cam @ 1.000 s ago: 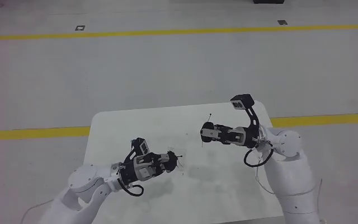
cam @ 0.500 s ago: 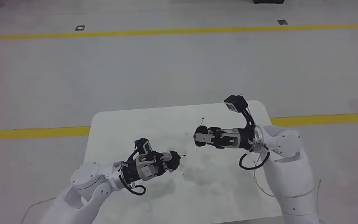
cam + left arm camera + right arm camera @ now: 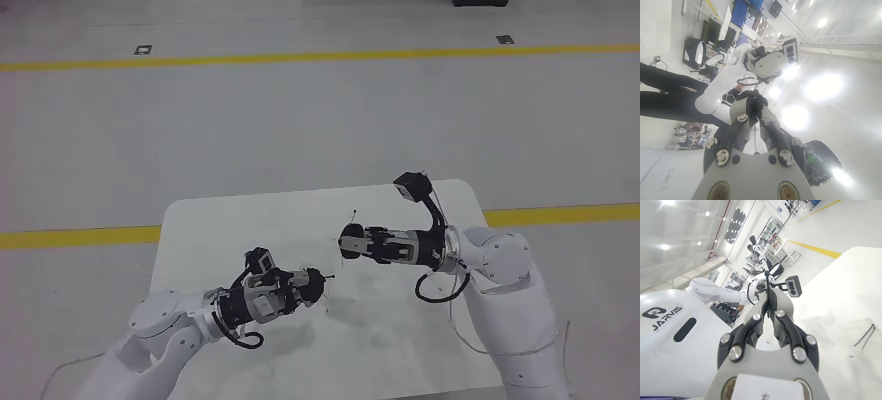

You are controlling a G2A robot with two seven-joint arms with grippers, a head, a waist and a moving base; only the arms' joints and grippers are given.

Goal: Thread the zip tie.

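My right gripper (image 3: 349,243) hangs over the middle of the white table (image 3: 220,230), shut on a black zip tie (image 3: 354,214). The tie stands up from the fingers, its square head (image 3: 766,273) above the fingertips (image 3: 772,298). Lower left of it, a short gap away, my left gripper (image 3: 308,285) is shut on a thin black strap (image 3: 754,130) that runs back between its fingers (image 3: 757,106). The strap's tip (image 3: 327,276) points toward the right gripper. Whether strap and tie are one piece I cannot tell.
Two spare black zip ties (image 3: 865,336) lie side by side on the table near the right arm. The table's rounded far edge (image 3: 848,251) meets a grey floor with a yellow line (image 3: 300,57). Each arm's wrist camera (image 3: 412,184) sticks out above its gripper.
My right gripper has moved left with the zip tie, toward the left gripper. The left gripper has crept slightly right, so the gap between them has shrunk.
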